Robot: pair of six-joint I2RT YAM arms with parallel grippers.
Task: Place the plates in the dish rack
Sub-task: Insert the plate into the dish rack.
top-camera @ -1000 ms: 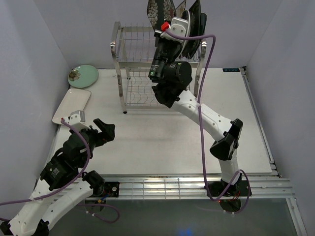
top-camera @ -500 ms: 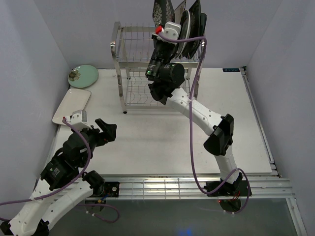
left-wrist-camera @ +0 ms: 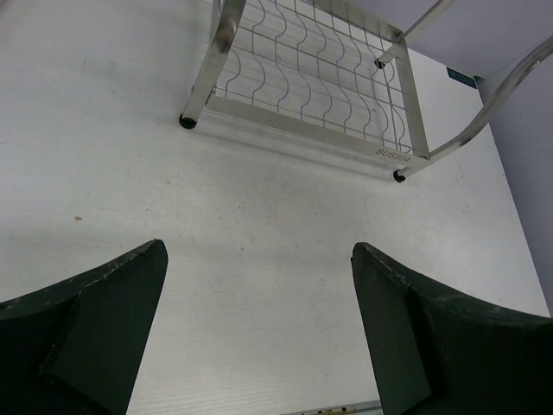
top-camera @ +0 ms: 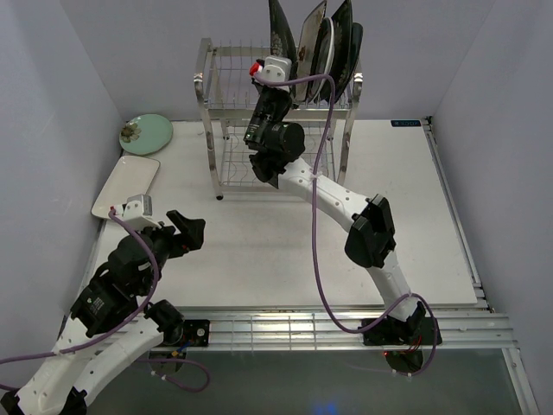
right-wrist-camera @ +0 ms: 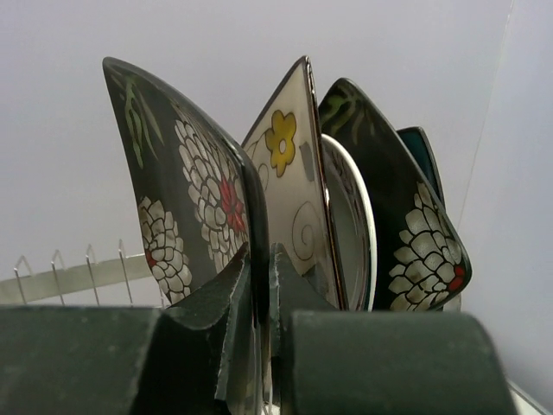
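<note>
My right gripper (top-camera: 275,62) is shut on the lower edge of a dark floral square plate (top-camera: 278,26), held upright at the top tier of the steel dish rack (top-camera: 226,104). In the right wrist view that plate (right-wrist-camera: 186,181) sits between my fingers (right-wrist-camera: 216,294), left of the cream flowered square plate (right-wrist-camera: 289,164), the white teal-rimmed plate (right-wrist-camera: 350,225), the second dark floral plate (right-wrist-camera: 406,225) and the teal plate (right-wrist-camera: 423,151). The pale green round plate (top-camera: 145,133) and the white rectangular plate (top-camera: 127,185) lie on the table at the far left. My left gripper (top-camera: 186,226) is open and empty.
In the left wrist view the rack's lower shelf and feet (left-wrist-camera: 311,69) lie ahead of my open left gripper (left-wrist-camera: 259,251) over bare white table (left-wrist-camera: 259,207). Side walls close in the table. A metal rail (top-camera: 346,324) runs along the near edge.
My right gripper has moved left along the rack's top tier with the dark floral plate, which now stands more upright and edge-on. The left arm has not moved.
</note>
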